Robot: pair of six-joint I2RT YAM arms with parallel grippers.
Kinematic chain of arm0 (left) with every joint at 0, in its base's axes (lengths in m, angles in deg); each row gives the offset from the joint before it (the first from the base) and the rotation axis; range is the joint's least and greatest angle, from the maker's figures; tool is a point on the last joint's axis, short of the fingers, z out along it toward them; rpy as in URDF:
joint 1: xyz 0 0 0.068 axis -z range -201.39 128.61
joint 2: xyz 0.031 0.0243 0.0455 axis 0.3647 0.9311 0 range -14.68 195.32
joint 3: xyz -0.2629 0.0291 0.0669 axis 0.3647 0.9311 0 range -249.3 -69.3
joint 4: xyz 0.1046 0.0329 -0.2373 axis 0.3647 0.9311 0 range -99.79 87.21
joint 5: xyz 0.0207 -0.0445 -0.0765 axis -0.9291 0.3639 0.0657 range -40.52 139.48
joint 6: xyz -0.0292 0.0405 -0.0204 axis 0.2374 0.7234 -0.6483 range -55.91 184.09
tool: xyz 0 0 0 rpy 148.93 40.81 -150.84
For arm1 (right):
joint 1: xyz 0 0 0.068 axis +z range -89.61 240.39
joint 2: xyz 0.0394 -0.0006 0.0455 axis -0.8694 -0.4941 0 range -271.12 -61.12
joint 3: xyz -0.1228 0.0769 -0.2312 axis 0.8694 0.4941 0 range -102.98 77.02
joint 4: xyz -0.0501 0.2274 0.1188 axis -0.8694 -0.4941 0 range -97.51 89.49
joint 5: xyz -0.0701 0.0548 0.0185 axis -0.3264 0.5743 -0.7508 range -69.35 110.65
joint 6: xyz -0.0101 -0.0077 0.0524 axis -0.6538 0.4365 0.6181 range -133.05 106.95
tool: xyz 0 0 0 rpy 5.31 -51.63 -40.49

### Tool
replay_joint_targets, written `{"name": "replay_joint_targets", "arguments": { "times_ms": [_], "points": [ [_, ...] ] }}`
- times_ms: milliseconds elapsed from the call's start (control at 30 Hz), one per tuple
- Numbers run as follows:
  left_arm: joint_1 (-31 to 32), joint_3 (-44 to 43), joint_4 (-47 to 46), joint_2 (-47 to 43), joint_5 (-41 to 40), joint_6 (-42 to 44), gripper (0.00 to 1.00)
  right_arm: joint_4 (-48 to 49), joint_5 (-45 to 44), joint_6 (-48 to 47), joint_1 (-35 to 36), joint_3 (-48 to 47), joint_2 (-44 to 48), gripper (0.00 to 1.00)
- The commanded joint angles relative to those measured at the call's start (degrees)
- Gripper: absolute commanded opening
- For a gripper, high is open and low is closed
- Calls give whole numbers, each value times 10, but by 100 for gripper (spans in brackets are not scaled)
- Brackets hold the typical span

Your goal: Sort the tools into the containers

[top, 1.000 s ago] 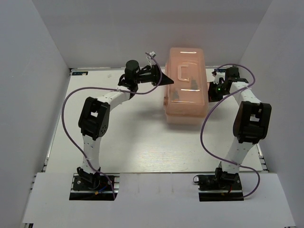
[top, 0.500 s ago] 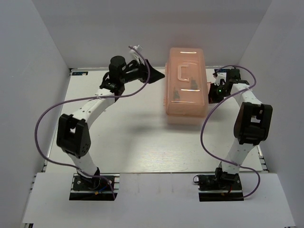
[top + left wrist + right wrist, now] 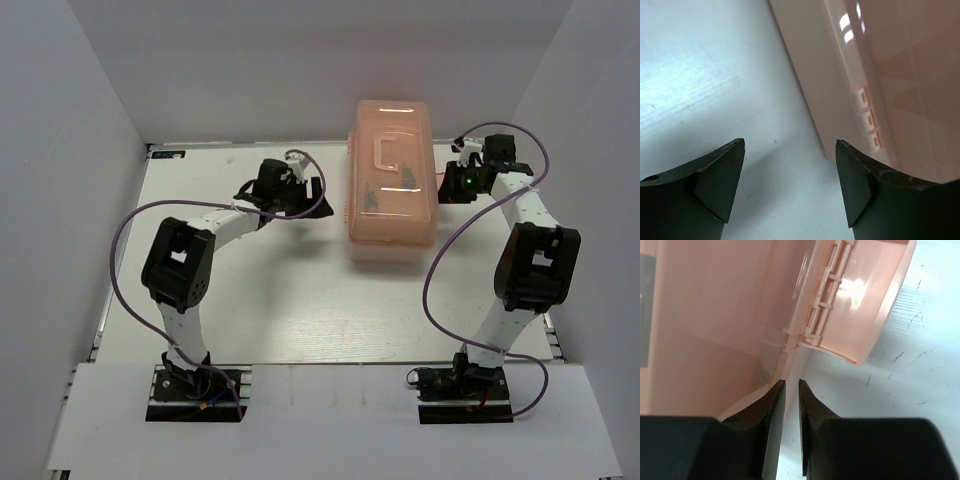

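The salmon-pink toolbox is sitting closed, handle up, at the far middle of the white counter. The left gripper is hovering just beside its left wall, fingers spread wide and holding nothing. The right gripper is pointing at the box's right side, fingers drawn almost together on nothing.
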Motion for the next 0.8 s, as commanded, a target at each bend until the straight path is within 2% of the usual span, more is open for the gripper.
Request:
{"name": "replay_joint_targets", "arguments": {
  "times_ms": [0, 200, 333, 467, 633, 767],
  "points": [
    [14, 5, -12, -17, 32, 13, 83, 16, 31, 3, 3, -26, -13, 23],
    [32, 0, -38, 19, 118, 24, 83, 23, 35, 7, 6, -27, -20, 23],
    [44, -11, -44, 43, 139, 24, 83, 31, -32, 7, 5, -4, 4, 24],
    [55, -23, -44, 56, 145, 29, 83, 80, -132, 9, -1, 66, 50, 26],
    [61, -23, -44, 56, 150, 35, 83, 110, -154, 0, -7, 113, 96, 26],
    [61, 0, -29, 36, 104, 35, 83, 108, -157, 1, -12, 115, 105, 26]
  ]
}}
